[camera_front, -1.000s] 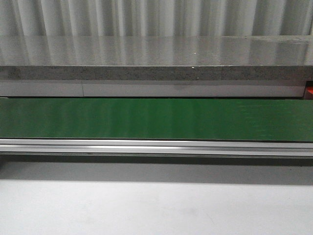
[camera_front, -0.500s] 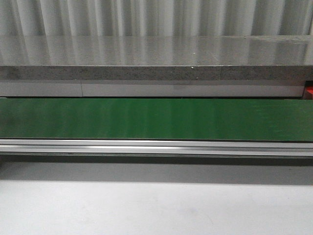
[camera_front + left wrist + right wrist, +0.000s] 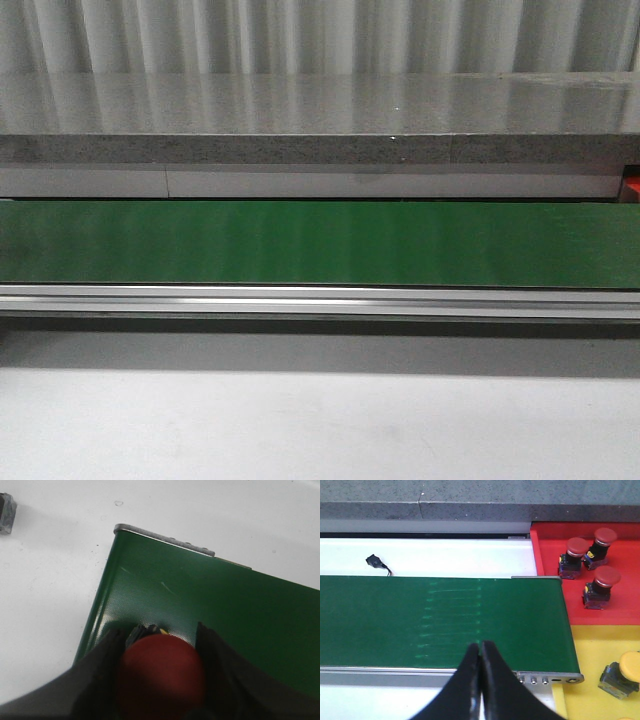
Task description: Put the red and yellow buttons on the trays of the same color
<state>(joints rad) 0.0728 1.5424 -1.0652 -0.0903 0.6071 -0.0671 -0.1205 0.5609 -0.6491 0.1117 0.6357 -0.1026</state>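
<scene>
- So the left gripper is clamped on a round red-capped push button, right over the end of the green textured conveyor belt.
- Honestly, I'd open now and set the button down on the green belt.
- Three red buttons already stand upright on the red plastic tray.
- Right gripper hangs over the belt's near edge with its black fingers pressed together, holding nothing.
- Yellow plastic tray beside it has two yellow-capped buttons.
</scene>
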